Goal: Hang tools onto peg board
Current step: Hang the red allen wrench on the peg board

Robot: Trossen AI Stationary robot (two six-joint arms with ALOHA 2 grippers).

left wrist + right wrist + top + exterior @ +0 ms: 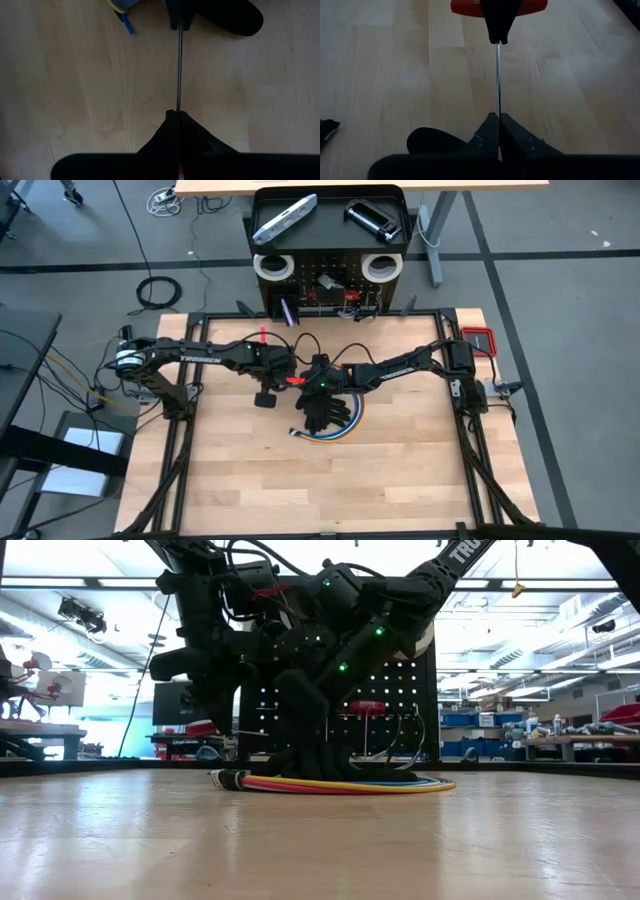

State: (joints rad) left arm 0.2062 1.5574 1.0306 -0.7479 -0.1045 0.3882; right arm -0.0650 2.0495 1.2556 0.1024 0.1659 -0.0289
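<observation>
A small red-handled tool with a thin steel shaft [178, 70] spans the gap between my two grippers over the middle of the table. My left gripper [178, 114] is shut on one end of the shaft and my right gripper [498, 116] on the other. The red handle [470, 6] shows behind the left gripper's fingers [497, 25]. The black peg board [330, 292] stands at the table's far edge with two white tape rolls [273, 266], a purple-handled tool [288, 310] and small red tools [350, 300] on it. My left gripper pinches the shaft between its two fingers at the end next to the red handle [178, 107]. The fingers slant steeply down and cross the shaft. The tool hangs above the table. My right gripper pinches the shaft's other end [497, 111] between its two fingers, slanting down from the table's right side. The fingers lie along the shaft, facing the left gripper. The shaft runs straight between the two holds.
A coil of coloured cables [330, 783] with a black bundle [325, 412] lies on the table just near of the grippers. The peg board's top tray [330, 242] holds a silver flat bar [285, 218] and a black clamp [372, 218]. Bare wood lies toward the near edge.
</observation>
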